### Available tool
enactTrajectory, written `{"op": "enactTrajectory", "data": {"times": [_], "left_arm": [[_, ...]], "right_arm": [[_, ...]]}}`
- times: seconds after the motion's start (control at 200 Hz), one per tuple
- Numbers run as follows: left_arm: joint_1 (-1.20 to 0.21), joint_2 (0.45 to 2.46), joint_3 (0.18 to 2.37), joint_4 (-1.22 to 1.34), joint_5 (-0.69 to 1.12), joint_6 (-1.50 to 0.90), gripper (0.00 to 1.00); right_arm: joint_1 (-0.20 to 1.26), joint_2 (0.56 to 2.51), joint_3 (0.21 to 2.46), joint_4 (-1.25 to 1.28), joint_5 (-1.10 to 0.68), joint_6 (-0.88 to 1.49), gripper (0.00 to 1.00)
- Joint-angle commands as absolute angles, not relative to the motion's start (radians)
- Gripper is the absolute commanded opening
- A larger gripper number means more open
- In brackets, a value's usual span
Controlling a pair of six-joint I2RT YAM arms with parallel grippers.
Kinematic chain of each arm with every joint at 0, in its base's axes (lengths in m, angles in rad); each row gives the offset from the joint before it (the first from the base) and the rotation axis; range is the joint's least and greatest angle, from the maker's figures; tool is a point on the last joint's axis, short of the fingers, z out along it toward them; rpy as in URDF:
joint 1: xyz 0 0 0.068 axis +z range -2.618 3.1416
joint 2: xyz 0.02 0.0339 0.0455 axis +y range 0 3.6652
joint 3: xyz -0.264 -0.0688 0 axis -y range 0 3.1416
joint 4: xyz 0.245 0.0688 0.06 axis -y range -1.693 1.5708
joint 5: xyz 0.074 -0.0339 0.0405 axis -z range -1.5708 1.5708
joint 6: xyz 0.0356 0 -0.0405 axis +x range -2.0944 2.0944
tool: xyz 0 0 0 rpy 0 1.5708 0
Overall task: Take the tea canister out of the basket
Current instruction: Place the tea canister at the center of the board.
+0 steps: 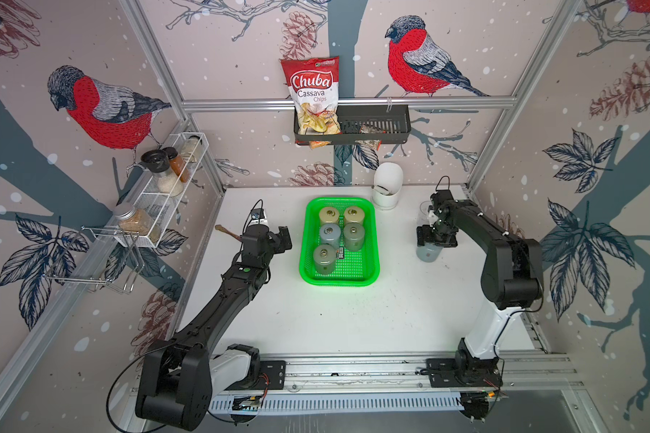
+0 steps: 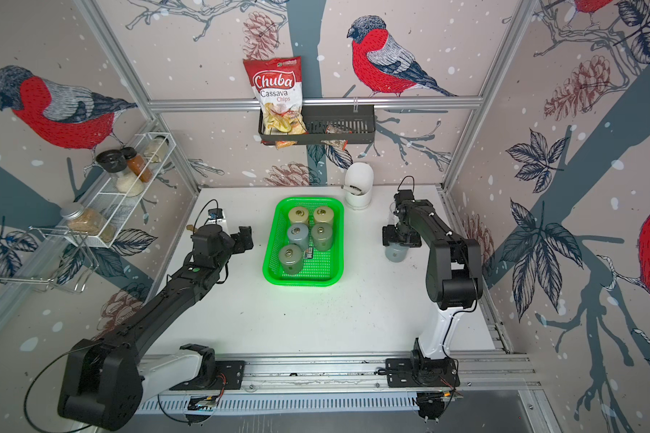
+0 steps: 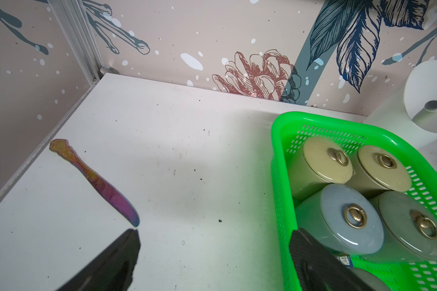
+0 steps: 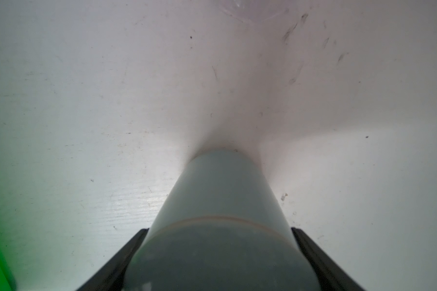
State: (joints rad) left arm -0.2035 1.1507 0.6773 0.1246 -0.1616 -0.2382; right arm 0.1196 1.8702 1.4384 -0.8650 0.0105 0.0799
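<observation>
The green basket (image 1: pixel 304 240) (image 2: pixel 268 243) sits mid-table and holds several upright tea canisters with ring-pull lids (image 1: pixel 330 235) (image 3: pixel 351 219). One more grey-blue tea canister (image 1: pixel 427 255) (image 2: pixel 395 255) (image 4: pixel 220 191) is outside the basket, to its right, on the white table. My right gripper (image 1: pixel 436 240) (image 2: pixel 401 238) (image 4: pixel 219 230) is shut on this one from above, a finger on each side. Its base touches the table. My left gripper (image 1: pixel 284 238) (image 2: pixel 245 238) (image 3: pixel 215 231) is open and empty beside the basket's left wall (image 3: pixel 278 176).
An iridescent knife (image 3: pixel 94 181) (image 1: pixel 228 232) lies at the table's left edge. A white holder (image 1: pixel 387 187) stands behind the basket and a clear glass (image 1: pixel 424 210) behind the right gripper. On the walls hang a black rack (image 1: pixel 387 127) with a chips bag and a white wire shelf (image 1: pixel 166 198).
</observation>
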Motion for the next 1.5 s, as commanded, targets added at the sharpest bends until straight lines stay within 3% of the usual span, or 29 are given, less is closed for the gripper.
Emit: {"op": "enactTrajectory", "data": {"times": [0.0, 0.27, 0.395, 0.59, 0.71, 0.886, 1.241, 1.496], "left_arm": [[-0.206, 1.149, 0.681, 0.13, -0.173, -0.236, 0.97], [-0.207, 1.146, 0.685, 0.121, -0.173, -0.235, 0.97], [-0.207, 1.14, 0.683, 0.121, -0.177, -0.236, 0.97], [-0.207, 1.144, 0.687, 0.12, -0.173, -0.237, 0.97], [-0.207, 1.142, 0.688, 0.119, -0.175, -0.234, 0.97], [-0.207, 1.145, 0.692, 0.119, -0.176, -0.233, 0.97], [-0.207, 1.139, 0.698, 0.112, -0.173, -0.233, 0.97], [-0.208, 1.125, 0.69, 0.113, -0.175, -0.238, 0.97]], "right_arm": [[0.118, 1.863, 1.432, -0.836, 0.002, 0.069, 0.0], [0.115, 1.863, 1.414, -0.825, 0.0, 0.065, 0.04], [0.114, 1.868, 1.413, -0.824, -0.006, 0.061, 0.21], [0.114, 1.868, 1.408, -0.821, -0.003, 0.058, 0.7], [0.114, 1.865, 1.41, -0.822, 0.0, 0.058, 0.87], [0.112, 1.873, 1.414, -0.823, 0.012, 0.059, 1.0], [0.114, 1.859, 1.439, -0.829, 0.03, 0.067, 1.0], [0.163, 1.798, 1.46, -0.817, 0.145, 0.079, 1.0]]}}
